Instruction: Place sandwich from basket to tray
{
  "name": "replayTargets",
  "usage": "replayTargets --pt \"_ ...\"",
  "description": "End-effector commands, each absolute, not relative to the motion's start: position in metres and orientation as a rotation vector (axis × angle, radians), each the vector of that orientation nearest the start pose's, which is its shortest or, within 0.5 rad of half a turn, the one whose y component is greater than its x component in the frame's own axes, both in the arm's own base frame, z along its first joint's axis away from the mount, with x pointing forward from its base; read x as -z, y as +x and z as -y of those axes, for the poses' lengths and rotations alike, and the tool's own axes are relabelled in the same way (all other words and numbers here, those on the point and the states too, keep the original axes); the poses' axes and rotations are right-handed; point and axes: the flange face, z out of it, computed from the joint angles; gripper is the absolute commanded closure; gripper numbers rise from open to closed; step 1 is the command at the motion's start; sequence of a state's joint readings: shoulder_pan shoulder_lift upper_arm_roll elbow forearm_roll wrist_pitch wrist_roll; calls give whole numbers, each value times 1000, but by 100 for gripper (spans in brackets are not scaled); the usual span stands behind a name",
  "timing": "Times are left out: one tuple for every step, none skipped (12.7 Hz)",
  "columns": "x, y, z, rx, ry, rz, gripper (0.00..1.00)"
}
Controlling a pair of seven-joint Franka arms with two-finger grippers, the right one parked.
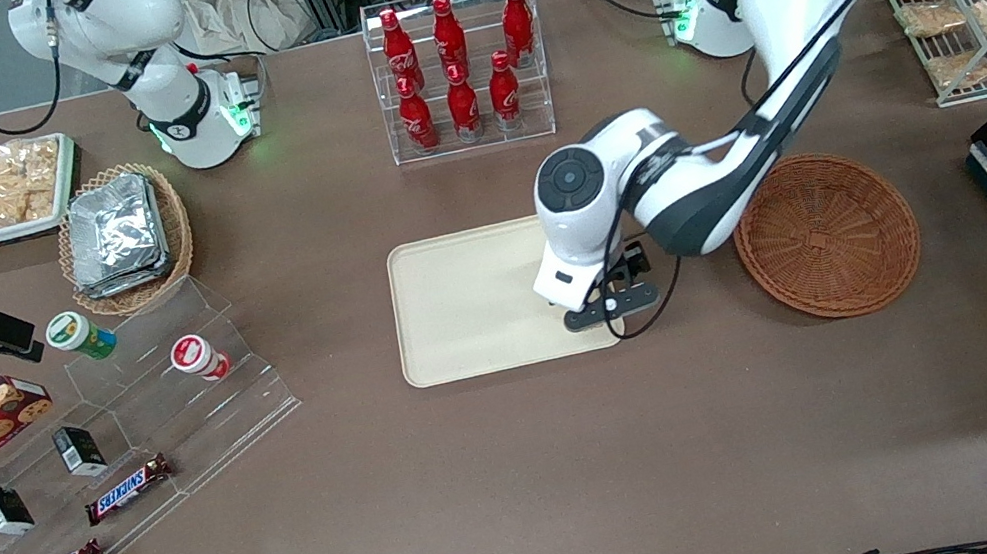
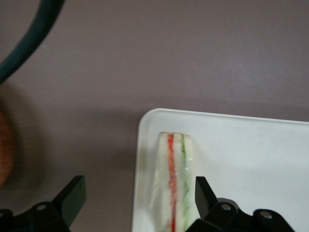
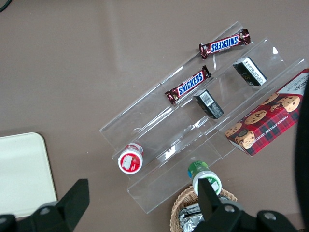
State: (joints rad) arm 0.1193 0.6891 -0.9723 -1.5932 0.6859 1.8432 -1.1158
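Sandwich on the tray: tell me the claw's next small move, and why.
Probably lift the claw straight up. The sandwich already lies on the tray near its edge, the claw's fingers stand open, and the basket is empty, so only a clean retreat seems left.

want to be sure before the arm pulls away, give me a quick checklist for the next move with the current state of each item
1. Sandwich on the tray: ok, near a corner.
2. Gripper open, fingers apart: ok.
3. Fingers clear of the wrap: cannot tell.
4. Basket empty: ok.
5. Sandwich fully inside the rim: ok.
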Motion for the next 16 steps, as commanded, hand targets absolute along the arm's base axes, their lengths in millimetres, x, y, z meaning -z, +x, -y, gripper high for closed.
replayTargets --pt "-434 551 354 23 -2981 176 0" --pt "-456 558 331 36 -2979 227 0" --pt "-481 561 308 57 -2986 271 0" --pt "-498 565 285 49 -3000 296 0" --pt "-517 564 258 63 -3000 319 0" --pt "-526 561 230 73 -2989 321 0" --pt "-539 561 196 74 -3000 344 0" --pt "-554 562 164 62 -3036 373 0" --pt "-565 565 126 58 -3065 367 0" --pt "-571 567 93 62 -3087 338 0" --pt "-578 568 66 75 -3094 329 0" --pt "-585 565 48 86 -3097 297 0" --pt "-588 559 35 84 -3111 280 0" --pt "-593 556 33 89 -3121 261 0" --pt "-592 556 32 64 -3141 240 0" --pt "-593 556 32 52 -3155 195 0"
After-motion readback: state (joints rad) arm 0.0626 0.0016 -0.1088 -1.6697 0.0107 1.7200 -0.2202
